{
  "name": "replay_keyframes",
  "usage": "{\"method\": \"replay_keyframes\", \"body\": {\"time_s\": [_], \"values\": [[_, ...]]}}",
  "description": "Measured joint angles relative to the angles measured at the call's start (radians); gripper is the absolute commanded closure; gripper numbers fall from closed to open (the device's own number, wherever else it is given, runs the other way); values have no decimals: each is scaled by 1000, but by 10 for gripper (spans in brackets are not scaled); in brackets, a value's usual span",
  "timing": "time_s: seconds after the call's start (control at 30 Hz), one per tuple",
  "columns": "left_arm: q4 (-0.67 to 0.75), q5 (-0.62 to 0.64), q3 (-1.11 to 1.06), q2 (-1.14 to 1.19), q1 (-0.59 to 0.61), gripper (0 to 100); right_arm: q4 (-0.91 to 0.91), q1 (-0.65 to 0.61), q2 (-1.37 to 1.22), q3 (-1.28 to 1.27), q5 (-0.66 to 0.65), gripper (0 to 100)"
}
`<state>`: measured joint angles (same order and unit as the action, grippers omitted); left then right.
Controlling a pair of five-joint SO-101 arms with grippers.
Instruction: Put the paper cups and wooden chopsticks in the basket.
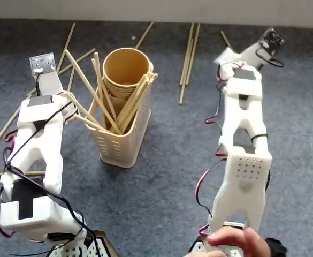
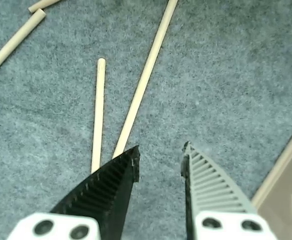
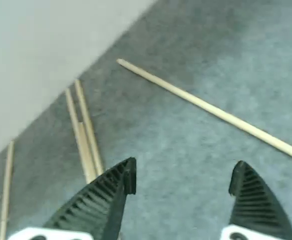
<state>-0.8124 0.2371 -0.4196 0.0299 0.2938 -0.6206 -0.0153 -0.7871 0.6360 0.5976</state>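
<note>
A tall cream plastic basket (image 1: 119,144) with slotted walls stands upright on the grey carpeted bench (image 1: 172,176), between the two white arms (image 1: 36,144). A nested stack of tan paper cups (image 1: 125,67) sits inside it, and a bundle of pale wooden chopsticks (image 1: 132,104) leans out of it at mixed angles beside the cups. The left hand (image 2: 160,150), with one black finger and one grey, hangs low over the carpet just beside the basket. Its jaws are a little apart and nothing is between them. Two loose chopsticks (image 2: 99,115) lie on the carpet there, their near ends running under the black finger. The right hand (image 3: 185,164) is wide open and empty above bare carpet near the pale wall (image 3: 46,60). A single long chopstick (image 3: 210,110) lies slantwise beyond its tips, and a close group of three chopsticks (image 3: 83,130) lies beside one finger, towards the wall. More stray sticks (image 1: 1,136) are scattered on the bench on the left arm's side.
</note>
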Motion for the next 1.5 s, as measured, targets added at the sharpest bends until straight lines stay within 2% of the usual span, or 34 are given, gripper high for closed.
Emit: {"method": "replay_keyframes", "body": {"time_s": [0.1,0.4,0.5,0.6,0.73,0.83,0.9,1.13,1.23,1.5], "values": [[0,0,0,0,-3,825,-23,-48,-58,109,-2,558],[0,0,0,0,-9,825,-26,-71,-331,385,-3,558],[0,0,0,0,-15,825,11,-86,-431,500,77,559],[0,0,0,0,-17,825,121,-91,-537,595,184,559],[0,-3,-11,0,-17,825,270,-103,-629,657,233,618],[2,-3,-11,0,-17,825,295,-103,-649,658,236,678],[2,-3,-11,0,-17,825,298,-103,-652,655,236,681],[2,-6,-11,0,-17,825,307,-106,-651,601,55,681],[2,-6,-11,0,-17,825,299,-114,-651,595,-77,681],[32,-43,-17,0,-17,825,95,-118,-647,598,-482,683]]}}
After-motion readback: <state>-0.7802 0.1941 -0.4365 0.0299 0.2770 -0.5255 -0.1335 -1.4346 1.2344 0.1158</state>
